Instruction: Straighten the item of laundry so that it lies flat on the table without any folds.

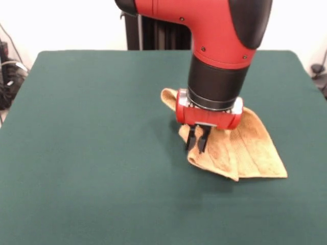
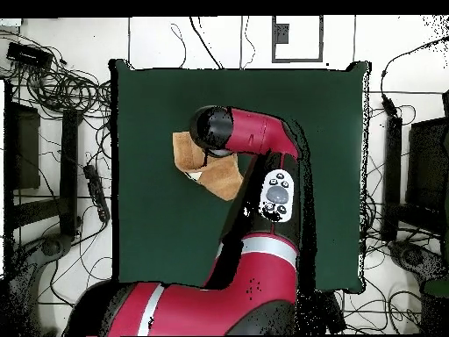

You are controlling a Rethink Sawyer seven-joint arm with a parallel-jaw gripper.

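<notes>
The orange-tan towel (image 1: 240, 148) lies bunched up on the green table (image 1: 92, 153), with the robot's gripper (image 1: 196, 140) down on its edge.

In the front view the towel is not flat. It is folded over itself into a rough 3-cornered shape, with 1 sharp corner sticking out on the side away from the gripper and a small bit peeking out behind the arm. Thin lines run across the fuzzy cloth, and some patches look darker. The 2 black fingers (image 1: 202, 139) are close together, almost closed, right at the towel's folded edge, and they seem to pinch the cloth. From overhead, the towel (image 2: 224, 175) sits near the middle of the table (image 2: 149, 228), partly hidden under the red arm (image 2: 254, 140).
</notes>
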